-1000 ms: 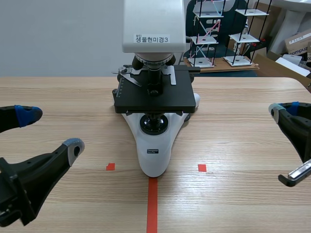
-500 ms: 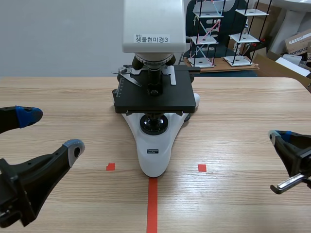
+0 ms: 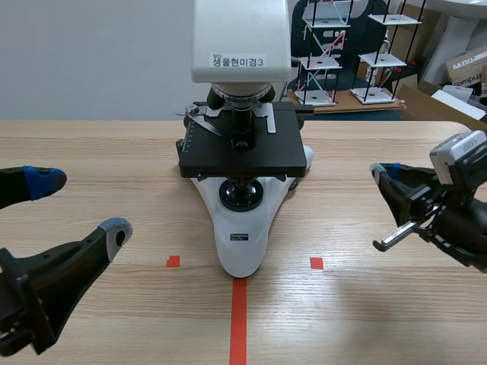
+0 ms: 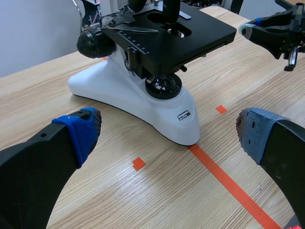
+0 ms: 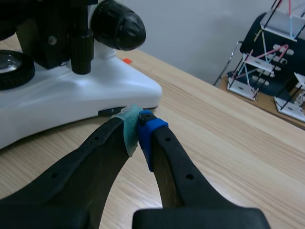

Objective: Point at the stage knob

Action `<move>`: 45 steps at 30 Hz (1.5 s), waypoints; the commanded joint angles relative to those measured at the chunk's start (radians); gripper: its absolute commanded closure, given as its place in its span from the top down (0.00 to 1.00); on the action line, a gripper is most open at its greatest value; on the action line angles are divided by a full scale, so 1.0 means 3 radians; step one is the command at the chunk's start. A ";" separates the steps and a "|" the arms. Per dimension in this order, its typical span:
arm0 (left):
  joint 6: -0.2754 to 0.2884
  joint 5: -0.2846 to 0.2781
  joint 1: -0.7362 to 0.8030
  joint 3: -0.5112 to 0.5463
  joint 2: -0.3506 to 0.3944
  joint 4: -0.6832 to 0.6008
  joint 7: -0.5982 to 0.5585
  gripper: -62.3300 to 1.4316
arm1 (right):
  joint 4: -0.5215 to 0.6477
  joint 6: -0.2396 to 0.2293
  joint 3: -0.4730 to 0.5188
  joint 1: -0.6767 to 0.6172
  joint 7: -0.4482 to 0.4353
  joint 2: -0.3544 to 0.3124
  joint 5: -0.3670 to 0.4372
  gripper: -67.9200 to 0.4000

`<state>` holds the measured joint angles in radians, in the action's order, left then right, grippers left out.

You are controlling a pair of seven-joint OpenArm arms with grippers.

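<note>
Scene view: the left gripper point(image 3: 77, 205) hangs low, fingers wide apart. The right gripper point(image 3: 383, 173), fingers together, aims at the microscope point(image 3: 240, 228) across open worktop point(image 3: 358, 152). The head label reads "생물현미경3". Left wrist view: fingers spread before the white base. Right wrist view: pads meet near the base, and the stage knob point(image 5: 80, 52) hangs under the stage, ahead.

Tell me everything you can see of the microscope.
The microscope stands upright on the wooden table, its glossy white base ending at the red tape line. A flat black stage with a metal slide clip sits above a round lens in the base. A large black knob sticks out sideways. The white head carries a printed label. Nothing touches it; the shut right hand hovers beside it.
</note>
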<state>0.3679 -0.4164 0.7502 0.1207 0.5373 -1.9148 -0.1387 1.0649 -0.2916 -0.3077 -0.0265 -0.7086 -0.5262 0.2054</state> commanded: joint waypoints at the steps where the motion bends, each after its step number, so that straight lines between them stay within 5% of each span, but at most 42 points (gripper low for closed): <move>1: 0.0003 -0.0023 -0.0010 0.0010 -0.0015 -0.0036 -0.0057 0.96 | -0.0019 0.0014 -0.0029 0.0109 -0.0079 -0.0036 0.0020 0.01; 21: 0.0003 -0.0022 -0.0010 0.0010 -0.0015 -0.0036 -0.0055 0.96 | -0.0465 0.0027 -0.0591 0.0708 -0.0244 0.0145 -0.0078 0.01; 45: 0.0003 -0.0023 -0.0010 0.0010 -0.0015 -0.0036 0.0004 0.96 | -0.0472 0.0125 -0.0594 0.0809 -0.0188 0.0167 -0.0151 0.01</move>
<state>0.3679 -0.4164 0.7502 0.1207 0.5373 -1.9148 -0.1238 0.9134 -0.2573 -0.4942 0.2012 -0.7509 -0.4732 0.1528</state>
